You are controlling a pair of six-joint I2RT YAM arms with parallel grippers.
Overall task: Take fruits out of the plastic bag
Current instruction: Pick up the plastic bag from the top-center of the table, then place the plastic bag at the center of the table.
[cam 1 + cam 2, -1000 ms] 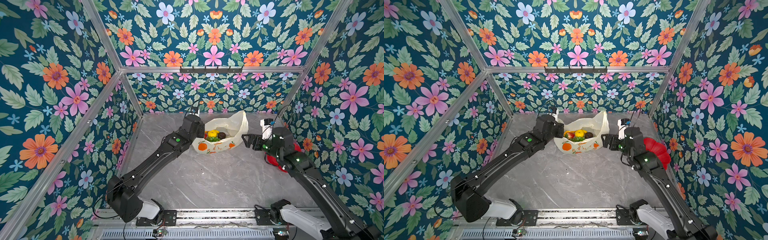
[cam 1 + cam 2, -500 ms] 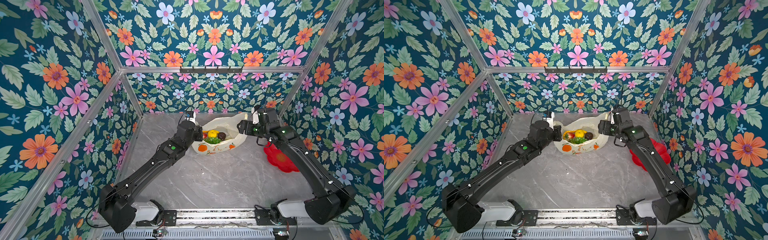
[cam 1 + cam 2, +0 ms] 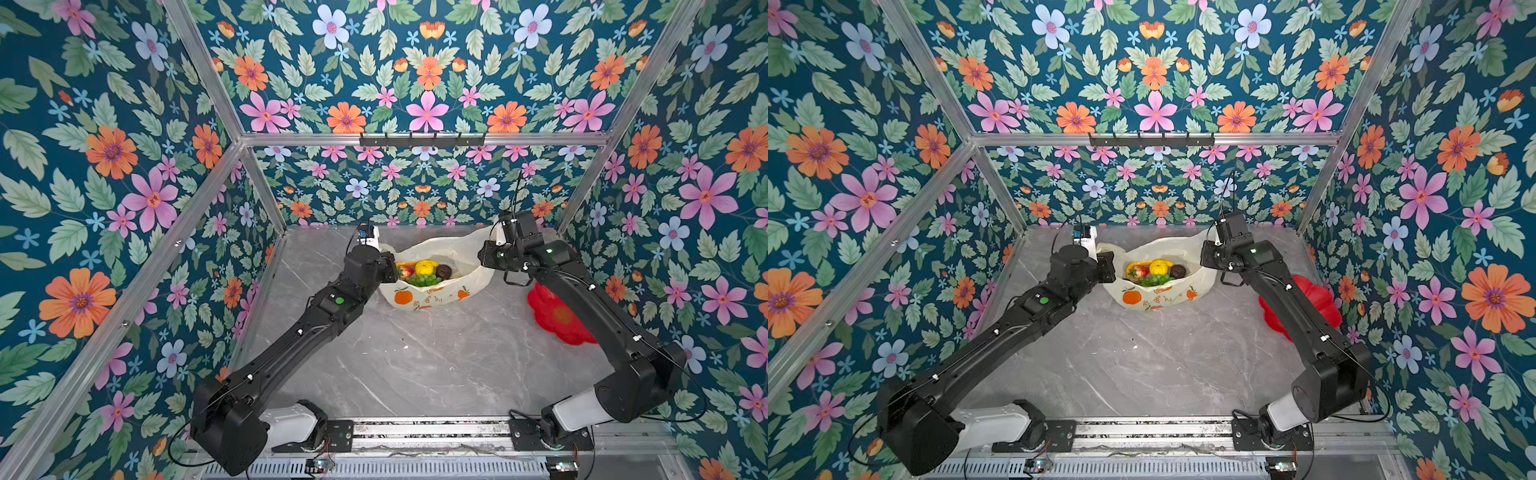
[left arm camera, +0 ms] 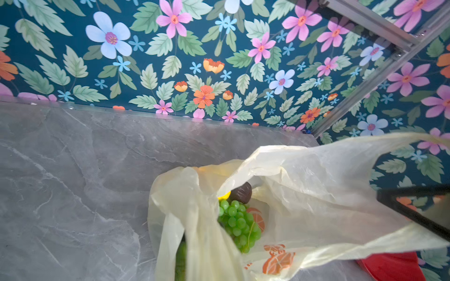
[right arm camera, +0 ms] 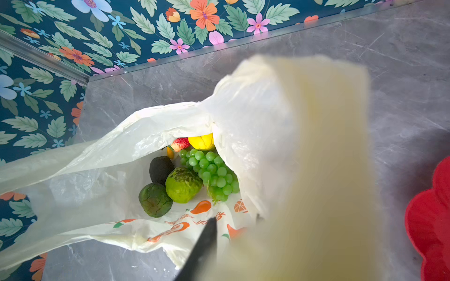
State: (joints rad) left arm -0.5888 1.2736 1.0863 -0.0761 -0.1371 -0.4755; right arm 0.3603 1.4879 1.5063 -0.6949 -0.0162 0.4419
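The plastic bag [image 3: 432, 295] lies at the back middle of the table with its mouth pulled wide. Inside it are the fruits: a lemon [image 3: 424, 267], a strawberry [image 3: 406, 272], a grape bunch [image 5: 211, 170], a bumpy green fruit [image 5: 182, 185] and two dark avocados [image 5: 160, 169]. My left gripper [image 3: 392, 266] is shut on the bag's left handle. The right gripper [image 5: 236, 217] is closing on the right handle, which stretches up blurred across the right wrist view. One dark finger [image 5: 204, 243] shows beside the plastic.
A red flower-shaped dish [image 3: 557, 316] lies by the right wall, partly under my right arm. The floral back wall stands close behind the bag. Bare grey marble table [image 3: 415, 365] spreads in front of the bag.
My right arm swung from above the red dish to the bag's right handle and is closing on it. The bag's mouth is stretched wider. The left gripper kept its hold, shifting slightly.
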